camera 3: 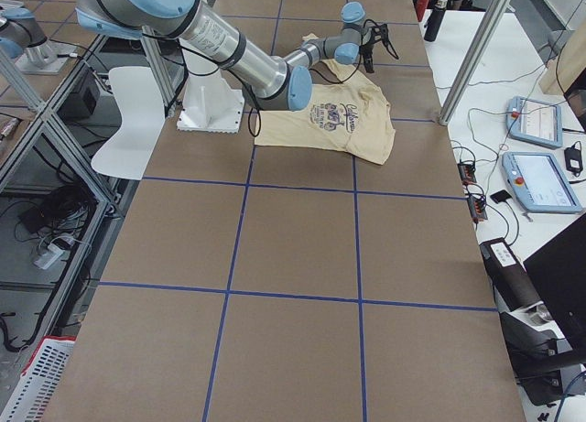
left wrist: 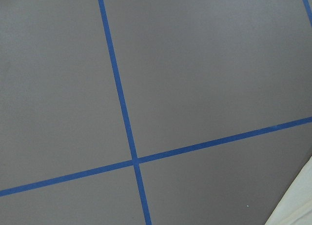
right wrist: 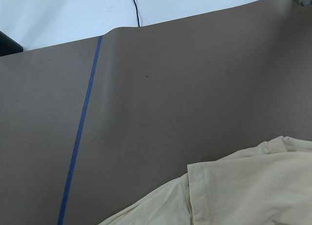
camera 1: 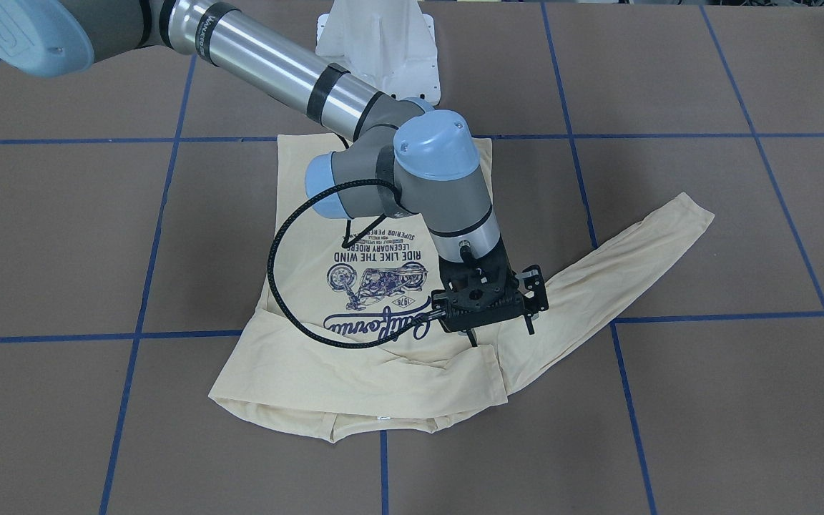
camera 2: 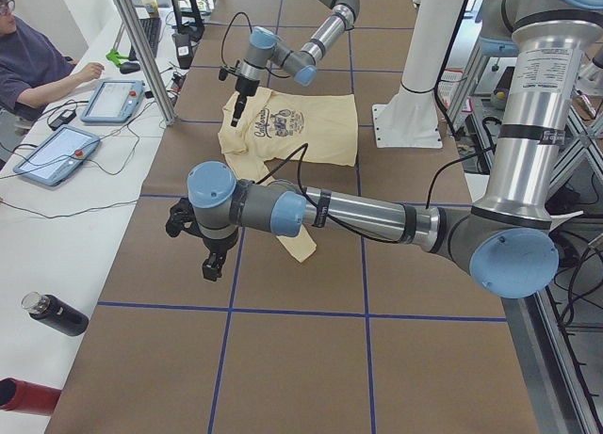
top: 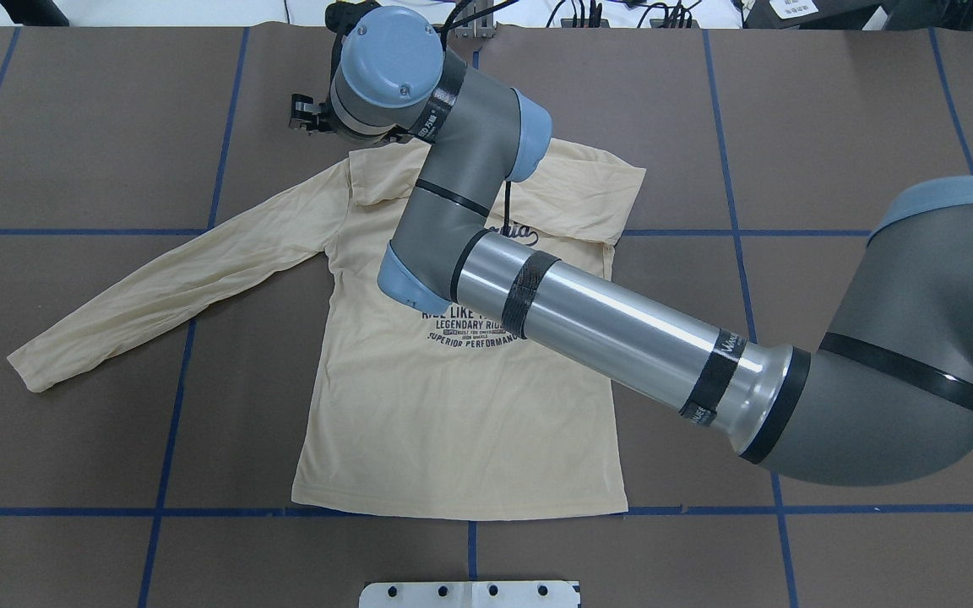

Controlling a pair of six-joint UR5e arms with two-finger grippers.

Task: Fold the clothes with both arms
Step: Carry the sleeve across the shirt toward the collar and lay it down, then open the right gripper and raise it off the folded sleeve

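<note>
the shirt (top: 453, 422) is lying flat at the centre of the table (top: 833, 127), its free sleeve (top: 174, 287) trailing toward 8 o'clock. the left claw (camera 2: 213, 263) is hanging beyond that sleeve; whether it is apart or together cannot be told. the right claw (camera 1: 501, 332) is hovering with fingers apart over the 11 o'clock shoulder. risk: a shallow pinch here is likely catching one layer only and dragging the folded sleeve (camera 1: 383, 375) loose.

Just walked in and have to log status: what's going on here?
A cream long-sleeved shirt lies print-up on the table, partway folded. One sleeve is folded across the shoulders; the other sleeve lies stretched out. The robot's right gripper, open, hovers by that sleeve's shoulder. The left gripper hangs over bare table, off the shirt.
</note>
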